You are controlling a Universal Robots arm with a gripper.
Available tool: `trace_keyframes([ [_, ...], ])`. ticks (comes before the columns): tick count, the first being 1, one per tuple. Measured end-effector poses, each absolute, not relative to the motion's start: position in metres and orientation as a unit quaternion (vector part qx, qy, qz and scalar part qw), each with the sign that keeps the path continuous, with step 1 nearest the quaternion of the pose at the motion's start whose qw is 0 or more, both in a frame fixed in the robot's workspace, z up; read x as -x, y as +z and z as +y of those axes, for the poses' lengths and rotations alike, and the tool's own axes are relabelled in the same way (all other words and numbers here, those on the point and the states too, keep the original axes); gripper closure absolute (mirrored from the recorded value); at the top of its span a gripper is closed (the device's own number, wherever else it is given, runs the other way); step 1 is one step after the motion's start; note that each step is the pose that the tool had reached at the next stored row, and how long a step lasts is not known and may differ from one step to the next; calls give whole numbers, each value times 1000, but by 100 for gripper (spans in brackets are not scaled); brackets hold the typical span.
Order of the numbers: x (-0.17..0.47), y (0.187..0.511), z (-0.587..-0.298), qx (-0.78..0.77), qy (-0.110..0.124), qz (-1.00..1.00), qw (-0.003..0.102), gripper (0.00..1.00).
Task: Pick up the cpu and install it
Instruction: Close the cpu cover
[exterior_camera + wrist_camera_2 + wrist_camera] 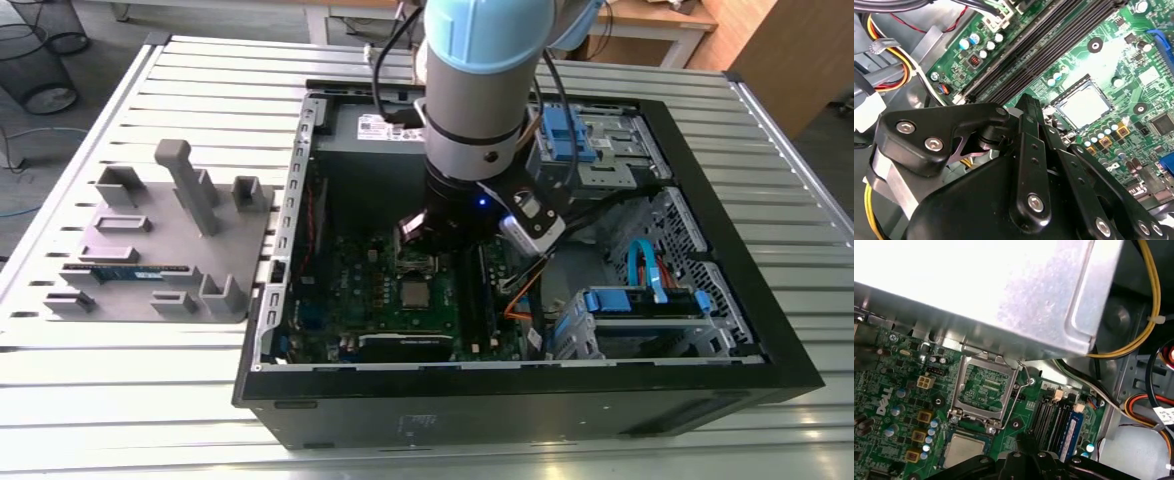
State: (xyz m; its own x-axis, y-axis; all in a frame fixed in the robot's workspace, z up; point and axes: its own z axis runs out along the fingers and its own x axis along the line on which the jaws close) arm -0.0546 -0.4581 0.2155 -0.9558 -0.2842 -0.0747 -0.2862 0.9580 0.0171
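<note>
We judge the placing step all but done. The cpu (418,293) lies flat in its socket on the board (340,300), not in the gripper (435,240). In the exterior view the gripper hangs low inside the case (534,405), over the board. The cpu sits at six o'clock from it, near but apart. The gripper is fully closed, and it plainly carries no cpu.

In the second wrist view the cpu (1081,106) shows its silver-grey top and looks square to the socket as far as we can see. In the first wrist view the frame (960,385) is swung open just beside the cpu (965,450), with bare board showing through its window. So we judge the install unfinished, since the frame is not yet down over the cpu.

The spot is tight. Capacitors (1054,80) ring the socket and the slots (1054,40) run close by, so anything done there calls for a straight, gentle approach.

At nine o'clock from the case stands the plate (160,250), with a stick (127,270) lying toward its seven o'clock.

As for writing, there is white lettering (884,401) on the board, a printed tag (1165,415) on a cable and a small sticker (416,432) on the case's near wall. We read none of it out.
</note>
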Motion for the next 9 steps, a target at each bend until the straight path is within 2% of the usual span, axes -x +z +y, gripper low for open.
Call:
trace_keyframes([
  [9,50,215,-452,152,14,988,36,89],
])
